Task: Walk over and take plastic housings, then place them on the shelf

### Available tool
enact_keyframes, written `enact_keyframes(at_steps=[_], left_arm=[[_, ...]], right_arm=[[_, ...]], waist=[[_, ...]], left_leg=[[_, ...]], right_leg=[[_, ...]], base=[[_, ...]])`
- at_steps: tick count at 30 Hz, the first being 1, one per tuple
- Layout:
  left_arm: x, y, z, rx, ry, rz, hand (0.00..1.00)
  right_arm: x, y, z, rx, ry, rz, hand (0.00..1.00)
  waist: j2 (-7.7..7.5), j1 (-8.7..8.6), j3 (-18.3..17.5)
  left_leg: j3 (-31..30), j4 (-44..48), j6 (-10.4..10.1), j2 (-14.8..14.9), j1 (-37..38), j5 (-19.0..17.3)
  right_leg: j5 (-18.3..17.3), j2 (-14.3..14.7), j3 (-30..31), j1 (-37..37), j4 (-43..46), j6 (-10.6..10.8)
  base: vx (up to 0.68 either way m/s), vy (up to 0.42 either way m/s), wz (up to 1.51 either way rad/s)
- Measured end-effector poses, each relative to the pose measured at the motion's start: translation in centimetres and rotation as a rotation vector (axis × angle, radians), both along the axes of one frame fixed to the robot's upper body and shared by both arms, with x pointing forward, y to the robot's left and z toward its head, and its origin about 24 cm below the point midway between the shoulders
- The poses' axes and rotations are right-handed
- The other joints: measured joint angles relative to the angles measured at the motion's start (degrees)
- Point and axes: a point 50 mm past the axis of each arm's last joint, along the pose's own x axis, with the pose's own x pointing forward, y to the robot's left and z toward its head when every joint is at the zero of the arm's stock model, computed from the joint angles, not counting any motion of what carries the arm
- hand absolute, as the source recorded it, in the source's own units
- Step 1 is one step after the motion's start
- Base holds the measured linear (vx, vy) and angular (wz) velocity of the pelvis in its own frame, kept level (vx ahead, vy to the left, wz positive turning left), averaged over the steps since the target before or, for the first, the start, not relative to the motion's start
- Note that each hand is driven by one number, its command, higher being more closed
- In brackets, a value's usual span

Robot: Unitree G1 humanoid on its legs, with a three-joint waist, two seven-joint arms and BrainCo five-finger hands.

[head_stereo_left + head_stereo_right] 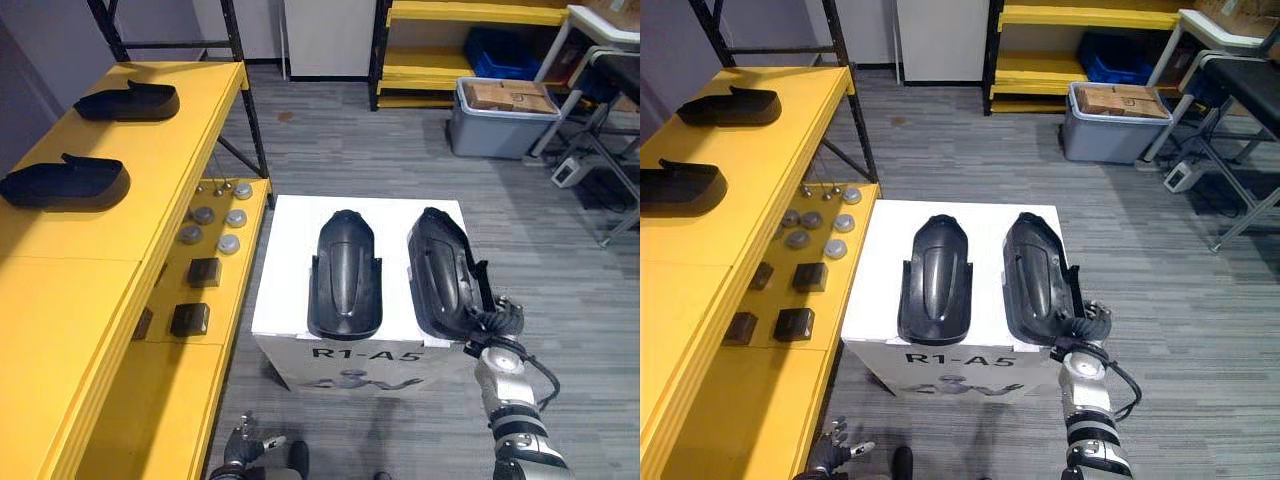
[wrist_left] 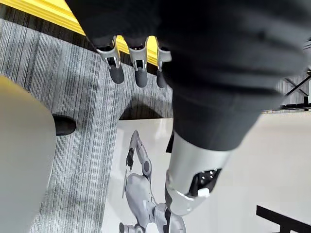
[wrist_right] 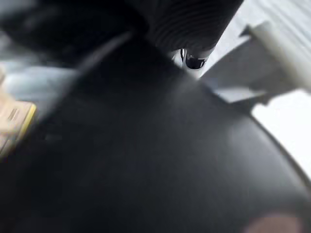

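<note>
Two black housings lie side by side, near each other but apart, on a white box (image 1: pixel 290 225) that stands on grey carpet. The left housing (image 1: pixel 345 275) rests with its open side up. The right housing (image 1: pixel 438 268) lies next to it, close to the box's right edge.

The right hand (image 1: pixel 497 322) is at the near right corner of the right housing, up against its rim. Its fingers are curling round the rim. In the right wrist view the housing's dark surface sits very close to the hand.

The left hand (image 1: pixel 243 441) hangs low by the floor, at the box's near left corner. Its fingers (image 2: pixel 141 73) are straight and relaxed, holding nothing.

A yellow shelf (image 1: pixel 110 290) runs along the left. Two more housings rest on its top, a far housing (image 1: pixel 128 102) and a near housing (image 1: pixel 65 184), well apart. On its lower tier lie grey discs (image 1: pixel 229 243) and black blocks (image 1: pixel 203 272).
</note>
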Motion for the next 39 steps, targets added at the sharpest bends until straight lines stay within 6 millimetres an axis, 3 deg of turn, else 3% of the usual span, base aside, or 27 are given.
enact_keyframes(at_steps=[12,16,23,28,31,32,36,39], left_arm=[[0.2,0.1,0.2,0.002,-0.01,-0.001,0.0],[1.2,0.0,1.1,-0.002,-0.072,0.005,0.0],[4.3,0.5,5.9,0.002,-0.347,0.084,0.0],[6.1,0.6,11.0,-0.007,-0.608,0.158,0.0],[7.3,0.3,14.5,-0.006,-0.781,0.169,0.0],[7.4,0.3,14.9,-0.007,-0.797,0.168,0.0],[8.7,-1.9,18.4,-0.065,-0.979,0.092,0.0],[9.5,-3.9,19.4,-0.125,-1.023,0.022,0.0]], right_arm=[[-1.0,-0.2,-0.3,0.015,-0.013,0.008,1.0],[-2.0,0.1,0.0,-0.014,-0.039,0.008,1.0],[-2.7,0.7,4.3,-0.122,-0.224,-0.012,1.0],[-3.1,1.5,7.5,-0.203,-0.358,-0.029,1.0],[-3.2,2.6,8.7,-0.227,-0.41,-0.016,1.0],[-3.2,2.7,8.8,-0.233,-0.412,-0.011,1.0],[-3.0,4.4,10.0,-0.259,-0.463,0.05,1.0],[-3.0,5.6,11.0,-0.262,-0.516,0.085,1.0]], waist=[[-0.23,-0.04,0.1],[-0.24,-0.07,0.1],[-0.33,-0.64,-0.1],[-0.3,-1.31,-0.5],[-0.25,-1.26,-0.8],[-0.24,-1.27,-0.8],[0.09,-1.34,-1.1],[0.62,-1.38,-1.7]], left_leg=[[-0.1,0.0,-0.6,0.3,1.3,-0.4],[-0.4,0.0,-0.6,0.2,1.1,-0.4],[-0.9,0.3,-0.2,0.4,-0.4,-0.2],[-1.9,0.3,-0.1,0.3,-0.2,-0.1],[-1.9,0.3,0.0,0.1,-0.1,0.0],[-1.9,0.3,0.0,0.1,-0.1,0.0],[-1.8,0.3,0.2,0.0,0.3,0.1],[-1.8,0.3,0.4,-0.1,0.4,0.3]], right_leg=[[-0.1,0.2,-0.1,1.0,-0.1,-0.1],[-0.1,0.2,-0.3,0.9,-0.1,-0.1],[0.1,0.1,-0.3,-0.2,0.2,-0.2],[0.9,0.1,-1.1,-0.2,1.2,0.3],[0.9,-0.2,-1.1,-0.2,1.2,0.3],[0.9,-0.2,-1.1,-0.2,1.2,0.3],[0.9,-0.3,-1.1,0.0,1.6,0.4],[0.9,-0.3,-1.1,-0.2,2.0,0.4]], base=[[0.0,-0.003,-0.02],[-0.01,-0.004,0.02],[-0.01,-0.002,0.04],[-0.01,0.001,0.1],[-0.03,0.009,0.01],[-0.04,0.007,-0.01],[-0.04,0.005,-0.01],[-0.05,0.006,0.0]])
